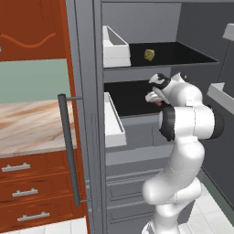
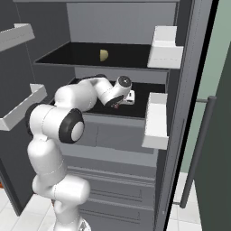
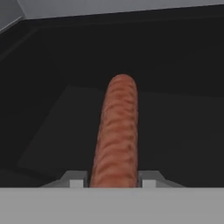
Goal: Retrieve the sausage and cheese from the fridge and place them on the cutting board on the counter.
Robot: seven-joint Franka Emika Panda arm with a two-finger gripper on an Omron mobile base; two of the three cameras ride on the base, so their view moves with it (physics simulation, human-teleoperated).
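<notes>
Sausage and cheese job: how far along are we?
Done: the fridge stands open. In hand: the gripper is closed on the sausage above the lower dark shelf. Left: carry it out to the cutting board, then fetch the cheese, which sits on the upper shelf.

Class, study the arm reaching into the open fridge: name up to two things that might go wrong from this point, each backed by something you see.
1. The claw grips the sausage at one end, so most of it sticks out ahead; it may pivot or slip when lifted.
2. The arm works inside the fridge, below the shelf holding the cheese; pulling out carelessly might bump that shelf or a white door bin.
</notes>
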